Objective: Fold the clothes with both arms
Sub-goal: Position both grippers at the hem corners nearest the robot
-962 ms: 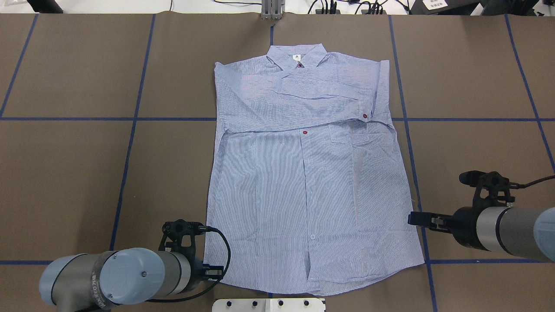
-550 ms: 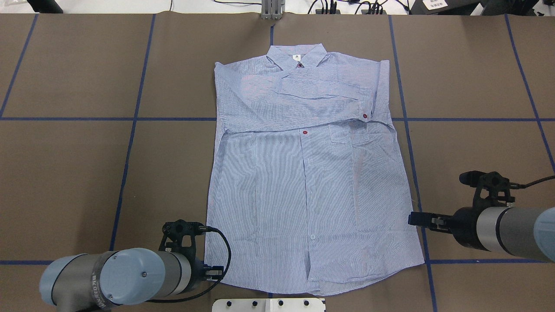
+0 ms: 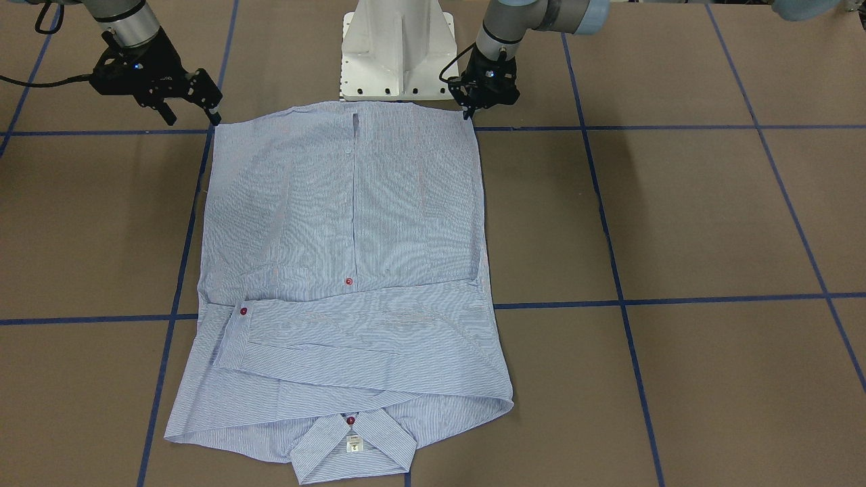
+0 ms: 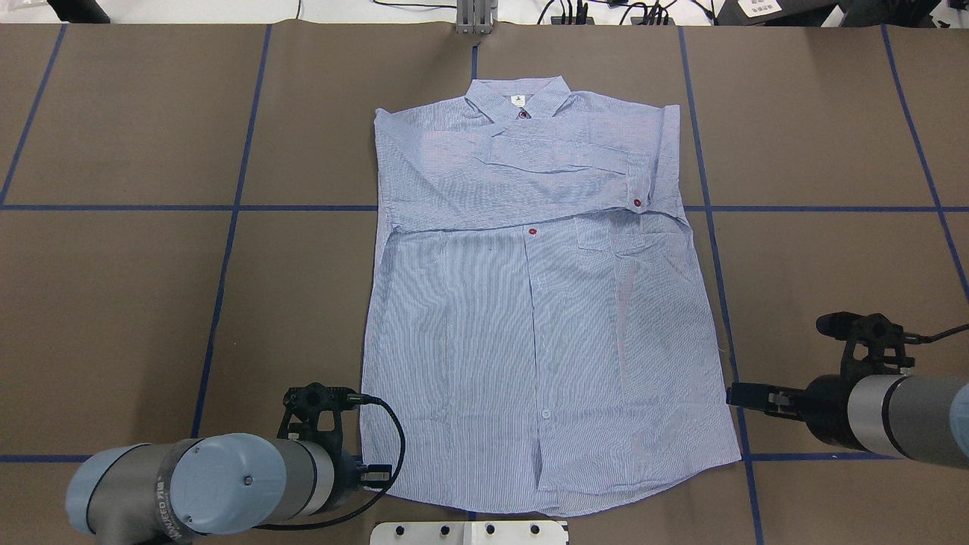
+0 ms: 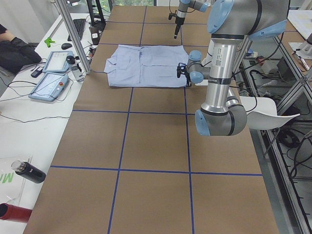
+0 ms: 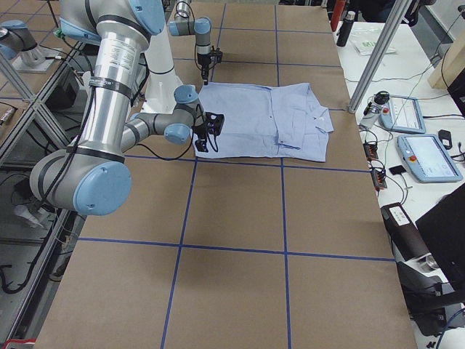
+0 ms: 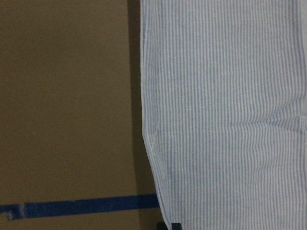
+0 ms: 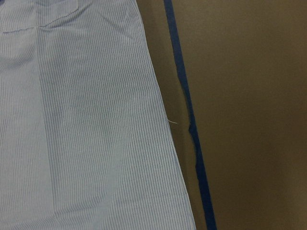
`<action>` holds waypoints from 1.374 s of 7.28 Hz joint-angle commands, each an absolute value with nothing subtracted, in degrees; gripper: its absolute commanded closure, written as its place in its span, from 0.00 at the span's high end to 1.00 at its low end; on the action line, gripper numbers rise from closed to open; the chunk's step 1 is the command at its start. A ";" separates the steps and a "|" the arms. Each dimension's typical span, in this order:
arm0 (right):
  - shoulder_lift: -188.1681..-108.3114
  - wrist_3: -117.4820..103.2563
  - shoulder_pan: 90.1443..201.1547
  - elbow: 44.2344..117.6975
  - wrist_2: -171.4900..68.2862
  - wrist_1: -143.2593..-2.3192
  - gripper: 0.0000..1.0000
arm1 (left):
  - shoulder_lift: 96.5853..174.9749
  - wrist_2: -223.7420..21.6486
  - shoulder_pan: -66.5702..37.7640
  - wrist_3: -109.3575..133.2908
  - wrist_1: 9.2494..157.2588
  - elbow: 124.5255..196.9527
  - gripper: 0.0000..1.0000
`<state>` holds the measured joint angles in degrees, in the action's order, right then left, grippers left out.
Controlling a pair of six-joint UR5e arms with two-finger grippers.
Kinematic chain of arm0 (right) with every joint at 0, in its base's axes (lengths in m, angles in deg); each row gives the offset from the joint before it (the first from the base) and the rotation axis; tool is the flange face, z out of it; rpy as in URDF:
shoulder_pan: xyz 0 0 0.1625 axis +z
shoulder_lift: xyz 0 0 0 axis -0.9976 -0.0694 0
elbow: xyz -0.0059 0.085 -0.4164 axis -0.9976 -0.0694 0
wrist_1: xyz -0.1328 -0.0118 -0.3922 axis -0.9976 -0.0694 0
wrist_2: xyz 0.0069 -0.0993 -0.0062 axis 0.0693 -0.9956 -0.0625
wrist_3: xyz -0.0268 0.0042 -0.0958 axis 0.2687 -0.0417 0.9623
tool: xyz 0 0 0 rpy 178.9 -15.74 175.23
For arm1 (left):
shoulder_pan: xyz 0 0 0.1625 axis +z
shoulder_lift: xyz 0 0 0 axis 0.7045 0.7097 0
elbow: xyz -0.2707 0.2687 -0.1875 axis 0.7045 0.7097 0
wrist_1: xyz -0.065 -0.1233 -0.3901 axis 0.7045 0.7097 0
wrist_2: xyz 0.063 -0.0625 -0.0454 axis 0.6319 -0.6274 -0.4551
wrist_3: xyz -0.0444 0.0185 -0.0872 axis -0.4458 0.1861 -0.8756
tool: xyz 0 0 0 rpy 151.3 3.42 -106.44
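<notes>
**Brown table, striped shirt flat, a gripper at each hem corner**

Brown paper covers the wide table (image 4: 113, 303), and lines of blue tape (image 4: 227, 250) mark it into big squares. On the middle of it lies a light blue and white fine-striped long-sleeved collared shirt (image 4: 530, 318), front up. Its collar (image 4: 517, 94) points away from the robot and its hem lies nearest the white metal pedestal base (image 3: 396, 47). Both sleeves are folded across the chest. The upper one (image 4: 560, 155) ends in a cuff with a dark red button (image 4: 637, 202), just above the chest pocket (image 4: 606, 235). A second red button (image 4: 533, 232) shows on the placket.

The black two-finger left gripper (image 4: 376, 473) is low at the hem corner on the robot's left, right against the cloth's edge. Its jaws are pinched shut, but the pictures do not show whether they hold any fabric. Its grey arm with a light-blue joint cap (image 4: 212, 484) comes in along the near table edge.

The black two-finger right gripper (image 3: 191, 115) sits just beside the opposite hem corner. Its two fingers (image 3: 215, 116) are spread apart and grip nothing. From overhead it (image 4: 738, 395) points at the shirt's side seam, just off the cloth.
</notes>
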<state>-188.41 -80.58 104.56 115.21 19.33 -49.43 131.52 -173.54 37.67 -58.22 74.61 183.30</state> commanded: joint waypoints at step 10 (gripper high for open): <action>-189.61 -100.47 84.89 107.60 -5.00 -43.15 0.52 | 131.04 -173.03 37.59 -59.17 74.55 185.70 0.00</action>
